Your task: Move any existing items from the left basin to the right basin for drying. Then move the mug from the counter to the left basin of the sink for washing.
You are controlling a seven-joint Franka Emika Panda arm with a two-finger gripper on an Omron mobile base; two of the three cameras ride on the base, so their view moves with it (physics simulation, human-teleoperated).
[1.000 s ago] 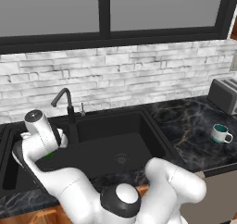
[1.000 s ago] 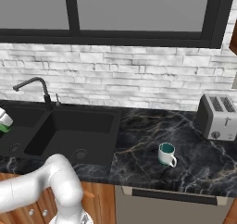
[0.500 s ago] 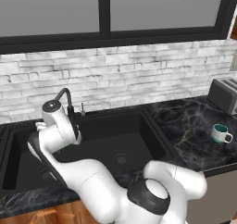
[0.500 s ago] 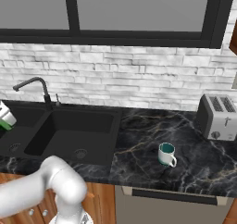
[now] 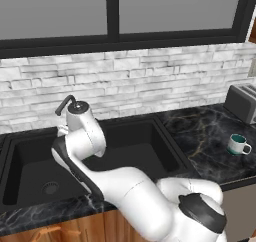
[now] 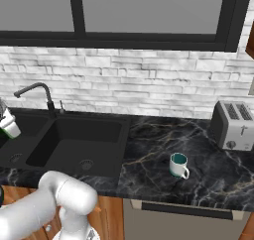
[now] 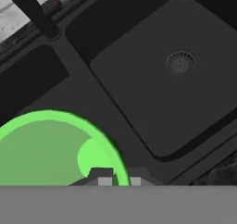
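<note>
Between our jaws, clamped tight on its rim, hangs the green cup (image 7: 51, 149), held by the gripper (image 7: 115, 179) above the sink's divider (image 7: 92, 102). Beyond the cup on one side we see the right basin (image 7: 176, 79) with its round drain (image 7: 180, 62). Well apart, the white mug (image 6: 178, 165) stands upright on the counter (image 6: 163, 140) near the toaster (image 6: 233, 126).
</note>
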